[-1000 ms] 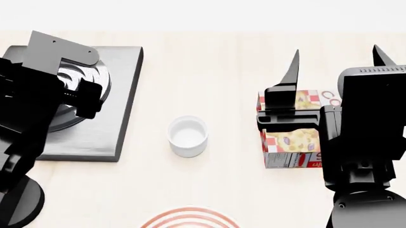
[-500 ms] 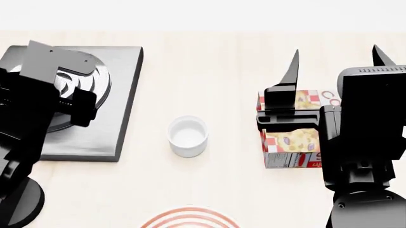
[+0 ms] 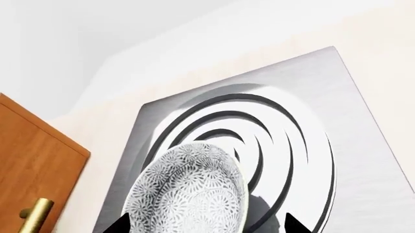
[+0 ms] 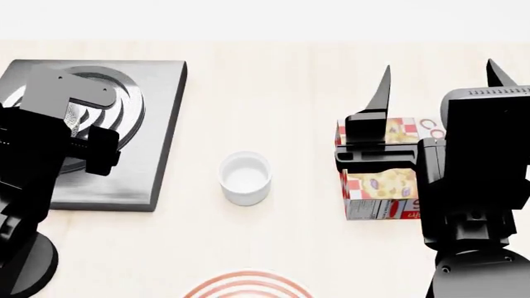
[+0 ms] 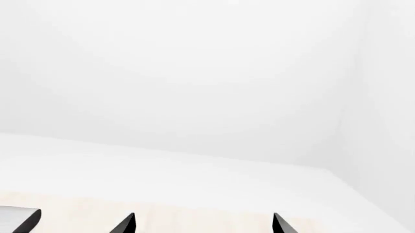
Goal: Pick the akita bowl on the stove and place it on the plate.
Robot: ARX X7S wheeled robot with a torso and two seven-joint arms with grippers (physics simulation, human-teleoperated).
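The akita bowl (image 3: 188, 194) shows its speckled outside and pale rim over the ring burner of the stove (image 3: 363, 145). It lies between the fingertips of my left gripper (image 3: 207, 224), which stands open, with a gap on one side. In the head view my left arm (image 4: 49, 146) covers the near left part of the stove (image 4: 157, 136) and hides part of the bowl. The plate (image 4: 248, 285) peeks in at the table's near edge, red stripes showing. My right gripper (image 4: 439, 69) is open and empty, raised, fingers pointing away; the right wrist view (image 5: 201, 224) shows its tips wide apart.
A small plain white cup (image 4: 245, 178) stands mid-table between stove and plate. A colourful carton (image 4: 381, 186) sits under my right arm. A wooden cabinet door with a brass handle (image 3: 32, 184) is beside the stove in the left wrist view.
My left arm has drawn back toward the near left over the stove, uncovering more of the burner rings. The right arm, cup and carton have not moved.
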